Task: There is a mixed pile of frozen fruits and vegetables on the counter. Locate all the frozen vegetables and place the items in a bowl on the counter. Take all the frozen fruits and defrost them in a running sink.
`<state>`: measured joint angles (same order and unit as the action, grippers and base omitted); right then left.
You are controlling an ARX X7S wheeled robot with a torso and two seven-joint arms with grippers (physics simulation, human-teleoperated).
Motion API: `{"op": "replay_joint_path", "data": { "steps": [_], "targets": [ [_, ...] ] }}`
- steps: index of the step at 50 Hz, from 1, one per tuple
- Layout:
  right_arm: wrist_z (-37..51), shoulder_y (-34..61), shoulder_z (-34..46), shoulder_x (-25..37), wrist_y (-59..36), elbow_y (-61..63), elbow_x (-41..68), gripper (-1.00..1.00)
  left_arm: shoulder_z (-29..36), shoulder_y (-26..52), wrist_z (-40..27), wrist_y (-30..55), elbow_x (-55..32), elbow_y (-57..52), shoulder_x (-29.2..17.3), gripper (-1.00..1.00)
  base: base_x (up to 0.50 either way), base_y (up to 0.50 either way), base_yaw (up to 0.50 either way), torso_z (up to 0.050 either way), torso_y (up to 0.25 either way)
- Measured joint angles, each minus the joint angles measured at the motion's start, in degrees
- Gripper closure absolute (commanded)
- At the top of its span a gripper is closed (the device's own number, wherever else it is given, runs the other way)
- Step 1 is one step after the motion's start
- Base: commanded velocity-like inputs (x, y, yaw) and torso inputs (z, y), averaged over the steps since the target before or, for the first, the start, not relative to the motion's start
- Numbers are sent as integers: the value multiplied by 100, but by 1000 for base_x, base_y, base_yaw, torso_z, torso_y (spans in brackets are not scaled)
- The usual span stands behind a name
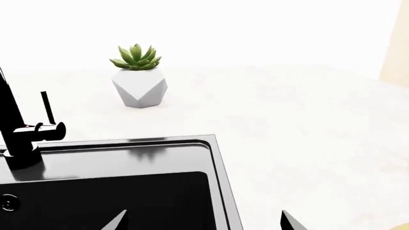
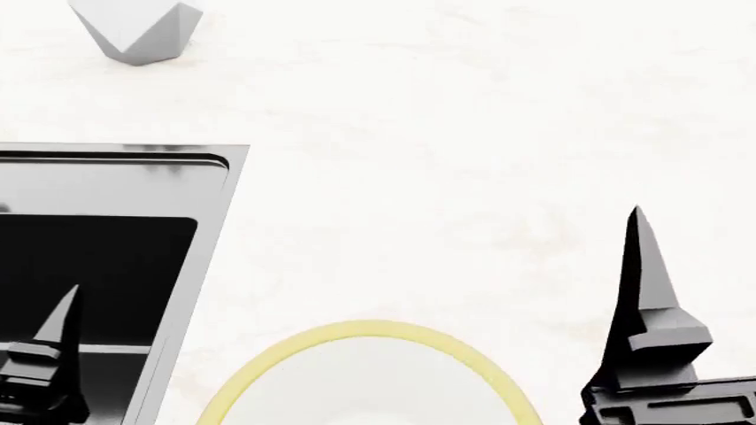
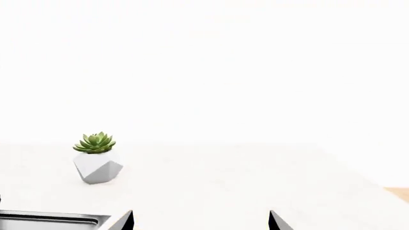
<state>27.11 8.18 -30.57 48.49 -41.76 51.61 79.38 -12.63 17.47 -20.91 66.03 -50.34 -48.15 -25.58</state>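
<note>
A wide white bowl with a yellow rim sits at the near edge of the head view, cut off by the frame so only its far arc shows. It rests on the white, faintly marbled worktop, just beside the black sink, probably so that sorted vegetables and fruit each have a close drop point. What shows of the bowl looks empty.

The sink fills the left of the head view, with a steel-grey rim around the dark basin. In the left wrist view its black faucet and lever stand at the back edge, and the small round overflow hole is visible. No running water can be made out.

None of the produce appears in any view: no eggplant, carrot, pear or round fruit. The pile must lie outside these frames.

The left gripper hovers over the corner of the sink, and the right gripper hangs over bare worktop beyond the bowl. Each wrist view shows only two dark fingertips standing well apart with nothing between them, so both are spread wide and carry nothing, seemingly ready to reach.

Behind the sink stands a green succulent in a grey faceted pot, no part of the task. A pale tan strip at the far right of the left wrist view is too cropped to identify.
</note>
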Motion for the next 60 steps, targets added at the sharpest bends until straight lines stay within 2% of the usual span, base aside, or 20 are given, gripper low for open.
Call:
{"op": "replay_joint_path", "data": {
  "steps": [10, 19, 40, 60],
  "targets": [
    [20, -713, -636, 11, 10, 244, -4, -100, -165, -53, -37, 45, -178, -63, -79, -100, 0, 10, 0, 0, 0],
    [107, -945, -905, 121, 5, 338, 105, -100, -293, -127, -62, 63, -345, -125, -137, -100, 23, 500, 0, 0, 0],
    [315, -1023, -795, 283, -16, 517, 432, -100, -717, -304, -164, 67, -695, -246, -287, -100, -12, 500, 0, 0, 0],
    [125, -1309, -803, 51, -33, 651, 273, -100, -818, -511, -147, -89, -730, -244, -345, -100, -96, 500, 0, 0, 0]
  ]
}}
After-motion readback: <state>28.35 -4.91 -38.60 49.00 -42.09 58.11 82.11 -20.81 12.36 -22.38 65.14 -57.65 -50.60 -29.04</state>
